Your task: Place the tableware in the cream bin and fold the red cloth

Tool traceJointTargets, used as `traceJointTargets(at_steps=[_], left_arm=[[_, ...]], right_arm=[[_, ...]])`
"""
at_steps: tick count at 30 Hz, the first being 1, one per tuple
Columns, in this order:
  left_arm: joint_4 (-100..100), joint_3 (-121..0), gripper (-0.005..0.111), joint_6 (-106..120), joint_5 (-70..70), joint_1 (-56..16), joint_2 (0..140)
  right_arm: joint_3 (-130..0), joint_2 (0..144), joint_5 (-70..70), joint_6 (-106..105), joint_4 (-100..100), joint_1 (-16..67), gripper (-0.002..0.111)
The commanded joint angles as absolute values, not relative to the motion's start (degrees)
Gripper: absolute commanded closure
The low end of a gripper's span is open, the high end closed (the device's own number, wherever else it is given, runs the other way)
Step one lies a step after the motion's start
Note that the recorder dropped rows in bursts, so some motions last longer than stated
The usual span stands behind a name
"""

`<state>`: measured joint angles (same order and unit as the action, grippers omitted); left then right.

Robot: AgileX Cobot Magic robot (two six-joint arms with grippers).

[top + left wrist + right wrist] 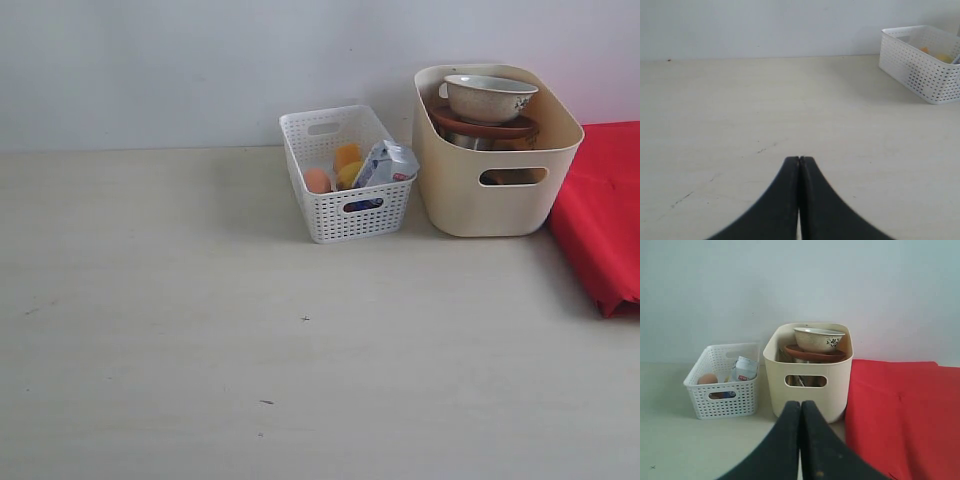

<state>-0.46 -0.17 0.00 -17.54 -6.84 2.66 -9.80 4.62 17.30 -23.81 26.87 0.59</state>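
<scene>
Table (200, 350): pale wood-look top filling the exterior view. No tableware shows on its bare part.
Red cloth (605, 220): at 3 o'clock in the exterior view and cut off by the frame edge. It lies flat on the table, just beside the bin's 3 o'clock wall, and its near edge looks thick, as if layered.
Cream bin (470, 190): at about 1 o'clock, upright by the back wall.
White lattice basket (350, 215): at the bin's 9 o'clock, just beside it. It holds food items and a milk carton (385, 163).
Terracotta plate (485, 128): inside the bin, lying across its upper part.
Bowl (490, 97): upright on the plate, its rim above the bin's rim.
Smaller tableware: partly visible, lower in the bin.
Left gripper (799, 161): fingers pressed together with nothing between them, over bare table at the basket's 9 o'clock.
Right gripper (800, 405): fingers pressed together and empty, facing the bin.
Step in hand: the binning looks finished. The cloth seems at least partly folded, but its full extent is out of view.
Next move: if a fold remains, the right gripper needs to open, go toward 3 o'clock and pinch a cloth edge.
</scene>
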Motion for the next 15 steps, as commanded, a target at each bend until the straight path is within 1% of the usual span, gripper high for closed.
traceJointTargets(at_steps=[1, 15], left_arm=[[-1.06, 0.0, 0.107, -0.5, -17.4, -6.6, 2.41], [-1.06, 0.0, 0.107, -0.5, -17.4, -6.6, 2.41]], right_arm=[[-9.46, 4.43, 16.73, -23.74, 26.61, 0.69, 0.108], [-9.46, 4.43, 18.54, -23.76, 26.61, 0.69, 0.108]])
